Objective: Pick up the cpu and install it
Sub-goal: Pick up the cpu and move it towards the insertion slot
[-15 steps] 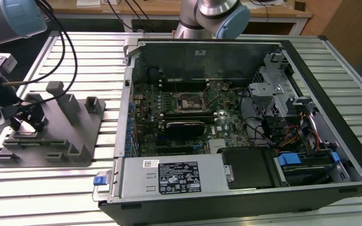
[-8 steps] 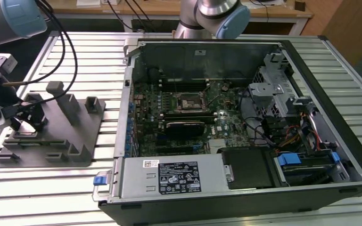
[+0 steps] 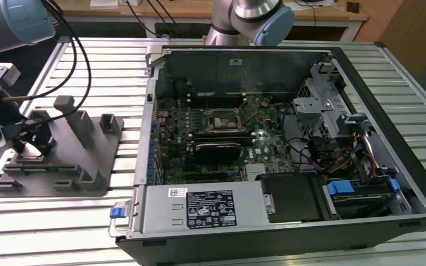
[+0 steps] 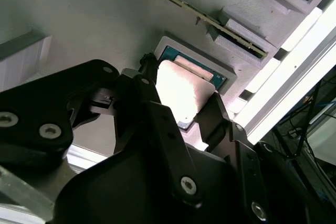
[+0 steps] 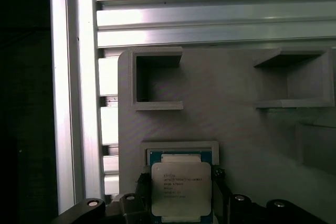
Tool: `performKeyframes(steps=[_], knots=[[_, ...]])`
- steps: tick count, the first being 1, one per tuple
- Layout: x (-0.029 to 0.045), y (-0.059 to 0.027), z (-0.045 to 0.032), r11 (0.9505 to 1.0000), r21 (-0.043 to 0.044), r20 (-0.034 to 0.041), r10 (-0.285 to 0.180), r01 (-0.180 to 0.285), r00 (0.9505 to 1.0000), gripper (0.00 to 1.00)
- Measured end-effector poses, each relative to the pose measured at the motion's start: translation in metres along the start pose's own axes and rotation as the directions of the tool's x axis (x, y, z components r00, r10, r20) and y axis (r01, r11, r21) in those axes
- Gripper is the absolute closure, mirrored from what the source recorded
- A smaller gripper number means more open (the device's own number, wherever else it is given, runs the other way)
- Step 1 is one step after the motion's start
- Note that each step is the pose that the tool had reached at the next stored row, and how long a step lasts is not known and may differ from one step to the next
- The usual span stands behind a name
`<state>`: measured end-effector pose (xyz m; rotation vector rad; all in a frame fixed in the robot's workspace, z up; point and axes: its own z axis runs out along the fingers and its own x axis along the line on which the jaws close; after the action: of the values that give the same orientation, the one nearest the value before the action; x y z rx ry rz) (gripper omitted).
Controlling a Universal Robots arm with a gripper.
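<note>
The cpu (image 5: pixel 181 187), a thin square chip with a silvery top and a green edge, lies in a shallow pocket of the grey holder block (image 5: pixel 231 124). In the second wrist view the cpu (image 4: pixel 181 90) shows bright white between two black fingers (image 4: pixel 149 95). My gripper (image 5: pixel 180 181) (image 4: pixel 181 87) has its jaws against two opposite sides of the chip. In the exterior view the gripper (image 3: pixel 22 145) is low over the grey holder block (image 3: pixel 87 149), at that view's left. The motherboard's black socket frame (image 3: pixel 221 119) stands bare inside the open computer case (image 3: pixel 379 166).
The holder block carries upright posts (image 3: pixel 72 119) and other slots (image 5: pixel 157 80) around the chip's pocket. The slatted metal table (image 3: pixel 57 221) bears both block and case. Cables (image 3: pixel 76 50) hang along the arm. The case holds a power supply (image 3: pixel 202 208), drive bays and wiring.
</note>
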<state>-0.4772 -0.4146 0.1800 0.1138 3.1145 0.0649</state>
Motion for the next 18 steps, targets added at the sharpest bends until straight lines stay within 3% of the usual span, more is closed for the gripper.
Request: performKeyframes(steps=[5, 18], knots=[[-0.0001, 0.0001, -0.0022, 1.0000, -0.0003, 0.0003, 0.000, 0.000, 1.0000, 0.45], [-0.0018, 0.0013, -0.0284, 1.0000, 0.0000, 0.0001, 0.000, 0.000, 1.0000, 0.45]])
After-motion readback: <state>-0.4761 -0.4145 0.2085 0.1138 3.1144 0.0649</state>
